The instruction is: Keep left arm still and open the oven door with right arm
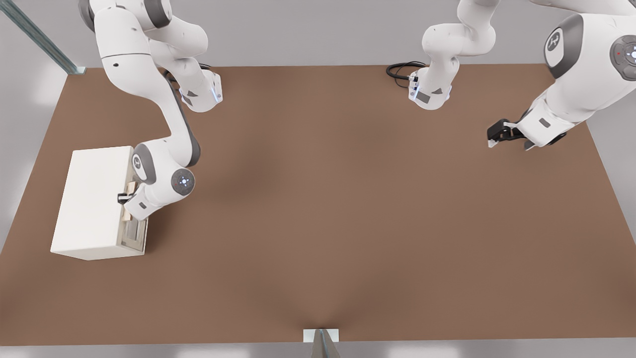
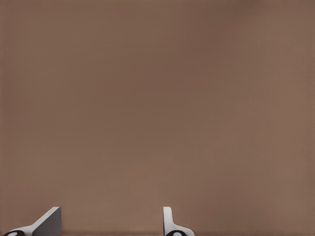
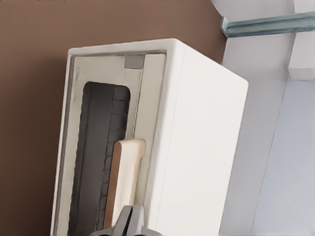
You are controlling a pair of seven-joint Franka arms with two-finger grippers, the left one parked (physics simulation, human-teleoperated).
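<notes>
Closest to the wrist camera sat the pale beige handle (image 3: 124,184) of the oven door (image 3: 106,142), with the right arm's gripper (image 3: 129,222) right at its end, its jaws drawn narrow, apparently pinching the bar. On the brown tabletop (image 1: 348,209), the cream oven (image 1: 92,201) stood at the front view's left, its door looking flush with the box. The right arm (image 1: 164,169) reached down to that door front.

brown tabletop (image 1: 348,209) | grey floor (image 1: 30,84) | metal rail (image 1: 39,37)
</notes>
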